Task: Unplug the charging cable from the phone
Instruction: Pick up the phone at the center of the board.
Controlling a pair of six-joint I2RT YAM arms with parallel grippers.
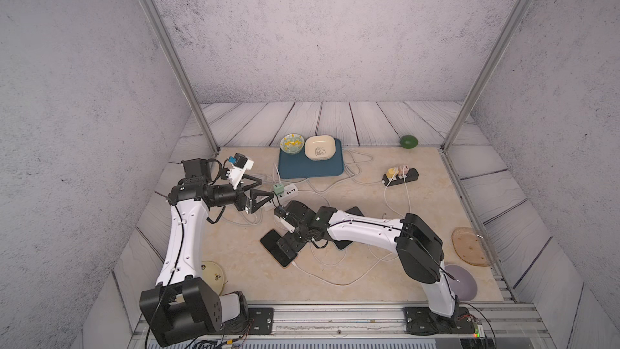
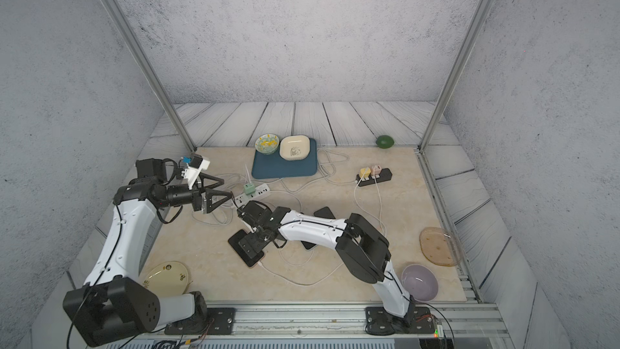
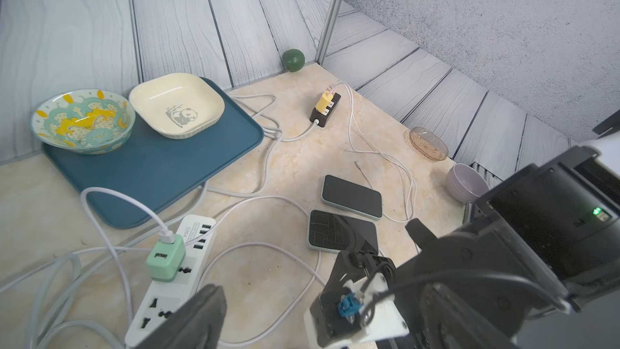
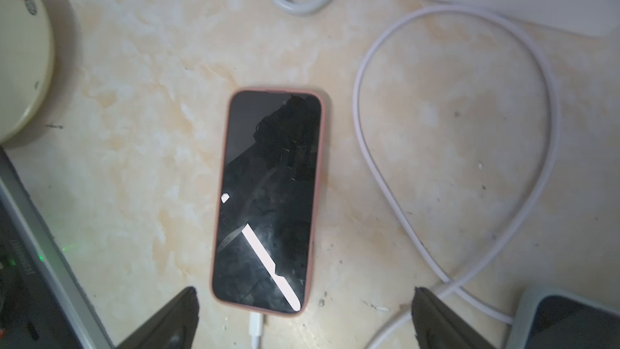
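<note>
Across the lower half of both top views spreads the beige tabletop (image 1: 241, 283), strewn with white leads. The left arm (image 1: 183, 229) rises at the left of the frame and bends toward the centre; the right arm (image 1: 362, 229) reaches in low from the lower right. The left gripper (image 1: 266, 188) hovers left of centre above a white power strip (image 1: 288, 193), jaws spread wide and empty, well apart from the work. The right gripper (image 4: 304, 293) hangs just over the phone (image 1: 270, 241) — jaws likewise spread wide, gripping nothing. That phone, dark-screened in a pink case, lies flat just below the frame's centre, its long axis running from upper left to lower right. From its lower-right short end the charging cable (image 1: 330, 283) sweeps off in a loop toward the right. Smallest, and what matters, is the white plug (image 4: 255, 325) seated in that end. The right wrist view shows one fingertip on either side of it, so the gap between the jaws lies across the phone's width, square to its long axis — the right arm is plainly the nearer. I judge the coming move to be a drop and a squeeze on the plug, then a pull along that axis, away from the phone; unheld, the phone may slide with it.
</note>
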